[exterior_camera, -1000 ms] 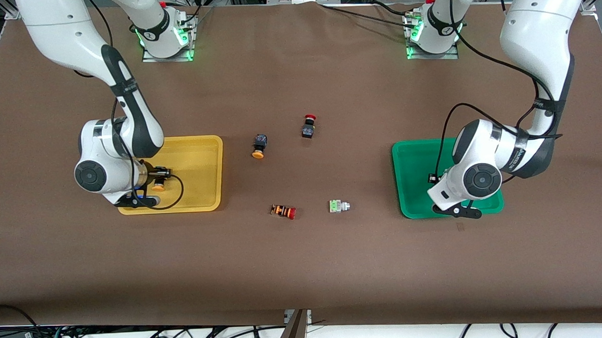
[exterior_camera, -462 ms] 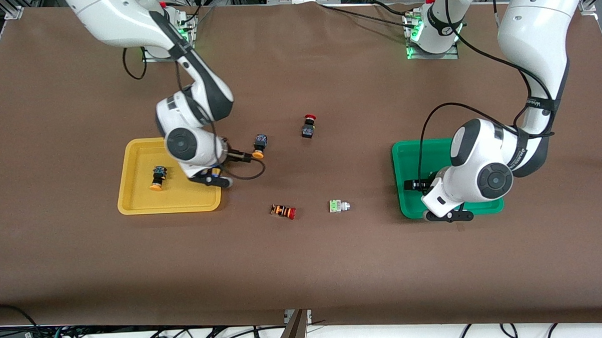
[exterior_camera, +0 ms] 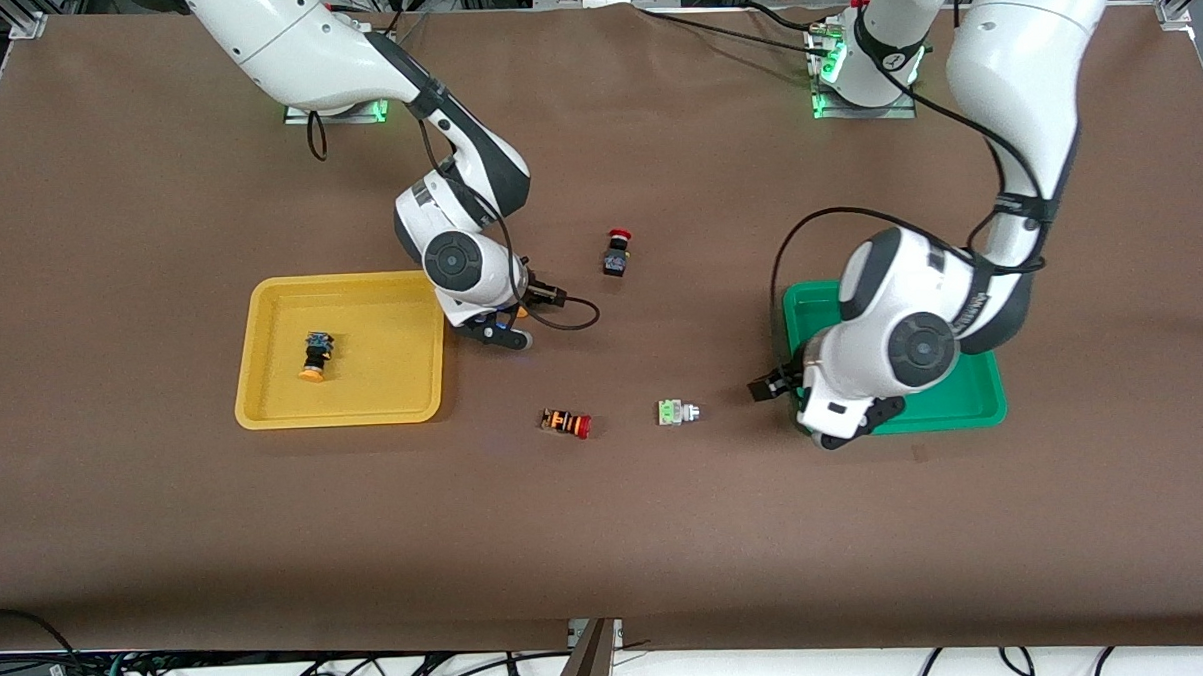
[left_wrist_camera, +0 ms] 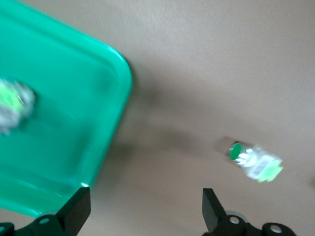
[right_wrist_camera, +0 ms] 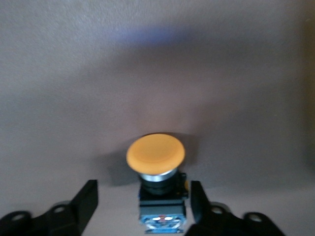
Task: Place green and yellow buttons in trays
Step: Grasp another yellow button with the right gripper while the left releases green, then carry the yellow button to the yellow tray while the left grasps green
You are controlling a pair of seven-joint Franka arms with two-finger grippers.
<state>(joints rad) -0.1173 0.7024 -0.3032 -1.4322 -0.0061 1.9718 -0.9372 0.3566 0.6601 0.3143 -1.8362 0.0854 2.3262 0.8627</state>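
Observation:
My right gripper [exterior_camera: 548, 298] is open and low over the table beside the yellow tray [exterior_camera: 381, 326]. In the right wrist view a black-bodied yellow-capped button [right_wrist_camera: 156, 157] lies between its open fingers [right_wrist_camera: 86, 202], ungripped. Another yellow button [exterior_camera: 314, 356] lies in the yellow tray. My left gripper [exterior_camera: 765, 387] is open and empty over the edge of the green tray [exterior_camera: 964, 405]. A white green-faced button [exterior_camera: 676, 412] lies on the table beside it and shows in the left wrist view [left_wrist_camera: 253, 160]. A second green button [left_wrist_camera: 12, 105] lies in the green tray [left_wrist_camera: 74, 98].
A black switch with a red cap [exterior_camera: 616, 252] lies mid-table, nearer the robots' bases. An orange-and-black striped switch with a red cap [exterior_camera: 566, 422] lies beside the green button, toward the right arm's end. Brown table cover all round.
My right gripper left a yellow button in the yellow tray and moved to the yellow button on the table. My left gripper moved out over the green tray's edge toward the loose green button.

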